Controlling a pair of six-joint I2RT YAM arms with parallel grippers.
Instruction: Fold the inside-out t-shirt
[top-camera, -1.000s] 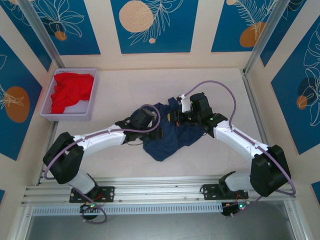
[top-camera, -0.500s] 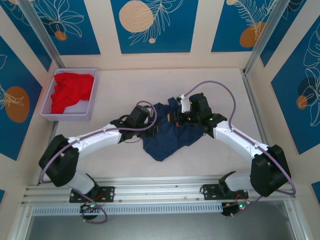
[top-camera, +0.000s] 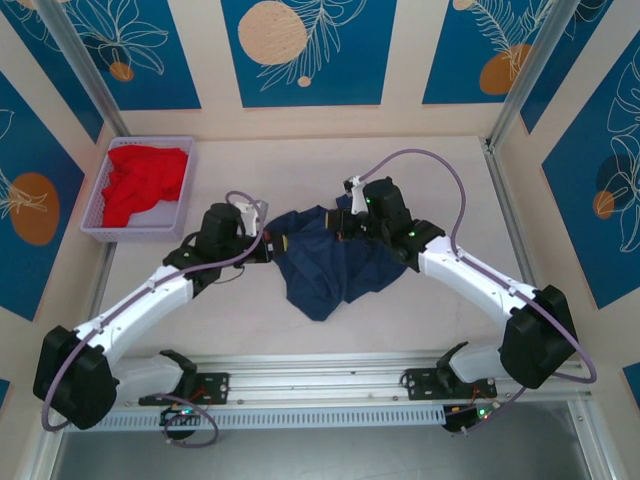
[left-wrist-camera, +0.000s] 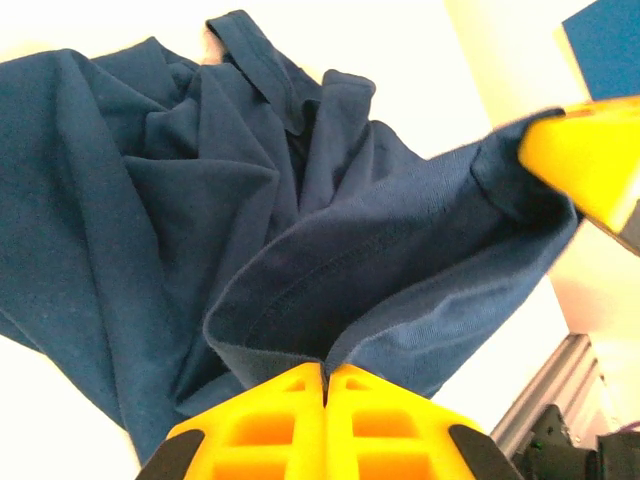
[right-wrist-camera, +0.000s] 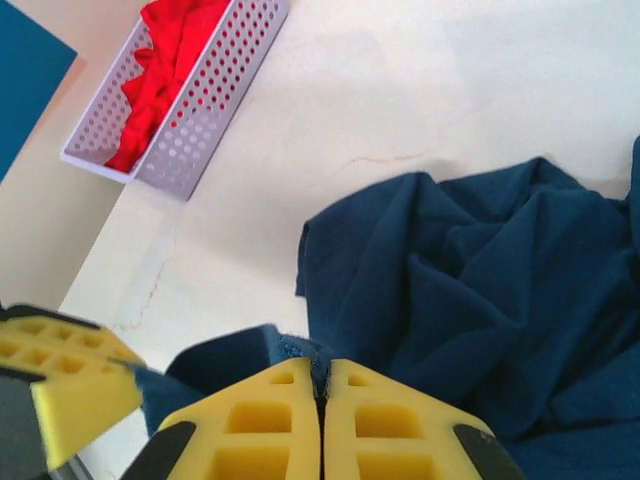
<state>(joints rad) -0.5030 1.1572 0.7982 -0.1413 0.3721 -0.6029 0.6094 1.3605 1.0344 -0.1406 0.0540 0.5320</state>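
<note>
Lying crumpled near the middle of the table (top-camera: 250, 170), the navy inside-out t-shirt (top-camera: 330, 275) forms a rumpled heap, with one pointed corner trailing toward the near edge. The left gripper (top-camera: 274, 246) meets the heap at its left side. In the left wrist view its yellow fingers (left-wrist-camera: 270, 420) are pressed tight together on a seamed edge of the blue cloth. That edge rises out of the pinch and stretches across to another yellow finger at the right of the view. The right gripper (top-camera: 346, 222) sits at the far side of the heap. In the right wrist view its yellow fingers (right-wrist-camera: 250, 410) are likewise clenched on a thin fold of the fabric, with no gap between them. A span of the shirt's edge runs between the two pinches and is lifted well up, while the bulk of the garment rests in deep folds on the tabletop. No print or label can be made out among the folds. A lilac perforated basket (top-camera: 130, 232) stands at the far left corner of the table, well apart from the shirt, and holds a bunched red garment (top-camera: 140, 180). A purple cable (top-camera: 430, 160) arcs above the right arm.
</note>
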